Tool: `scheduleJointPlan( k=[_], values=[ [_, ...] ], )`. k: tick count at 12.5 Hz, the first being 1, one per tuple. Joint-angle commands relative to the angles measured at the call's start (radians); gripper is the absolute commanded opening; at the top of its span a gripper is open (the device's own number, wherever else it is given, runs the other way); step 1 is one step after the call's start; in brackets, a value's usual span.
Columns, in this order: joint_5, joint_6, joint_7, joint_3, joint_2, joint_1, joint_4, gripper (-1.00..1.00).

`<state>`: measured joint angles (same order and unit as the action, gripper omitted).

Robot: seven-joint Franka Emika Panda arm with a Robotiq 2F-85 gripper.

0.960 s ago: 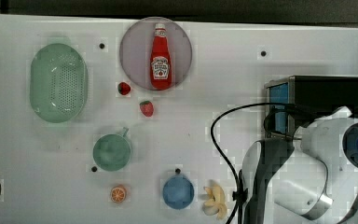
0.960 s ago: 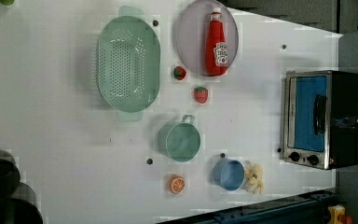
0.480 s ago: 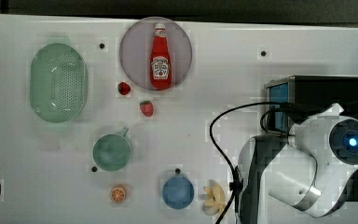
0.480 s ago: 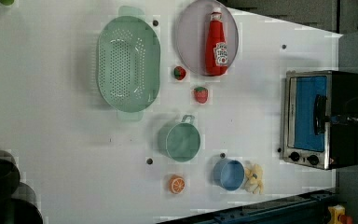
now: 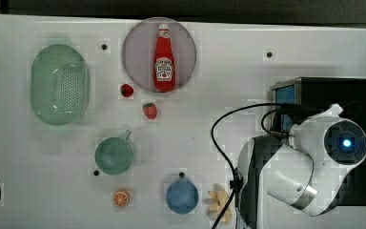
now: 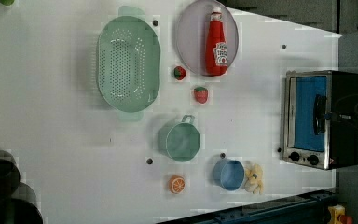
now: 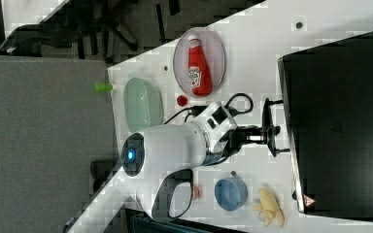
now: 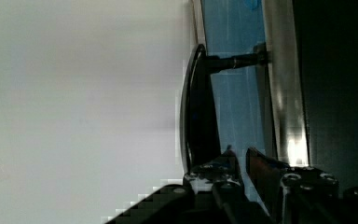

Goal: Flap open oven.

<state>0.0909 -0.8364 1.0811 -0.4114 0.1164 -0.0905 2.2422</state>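
The oven (image 6: 319, 119) stands at the table's far edge on the left view's right, its blue glass door shut and facing the crockery, with the bar handle (image 6: 319, 114) lying across the glass. The gripper (image 7: 272, 133) reaches in at the door from the white arm (image 7: 175, 145). The main hazard, as a judgement, is a slip: the wrist view suggests the fingers (image 8: 261, 168) sit in the gap between handle and glass rather than squarely round the bar, so a pull could skid off its curved face, or drag the whole light oven across the smooth table (image 5: 219, 62) instead of swinging the door. A door that drops freely could also strike the banana (image 6: 254, 177) and blue bowl (image 6: 228, 174) nearby. The fingers stand only a little apart, a narrow slit between them; they are close against the handle's inner side, but whether they touch it or pinch it cannot be told, and nothing is seen firmly held.
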Motion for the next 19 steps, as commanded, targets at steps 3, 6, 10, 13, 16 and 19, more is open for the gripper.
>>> scheduleJointPlan(
  k=[3, 6, 10, 13, 16, 19],
  values=[
    [0.024, -0.010, 0.005, 0.059, 0.017, 0.036, 0.040, -0.65],
    [0.180, -0.021, -0.132, 0.105, 0.019, 0.067, 0.070, -0.65],
    [0.432, -0.019, -0.432, 0.161, 0.054, 0.098, 0.084, -0.65],
    [0.584, -0.009, -0.635, 0.201, 0.108, 0.123, 0.086, -0.65],
    [0.723, -0.001, -0.844, 0.230, 0.179, 0.158, 0.081, -0.65],
    [0.859, 0.053, -1.068, 0.248, 0.247, 0.210, 0.068, -0.65]
  ],
)
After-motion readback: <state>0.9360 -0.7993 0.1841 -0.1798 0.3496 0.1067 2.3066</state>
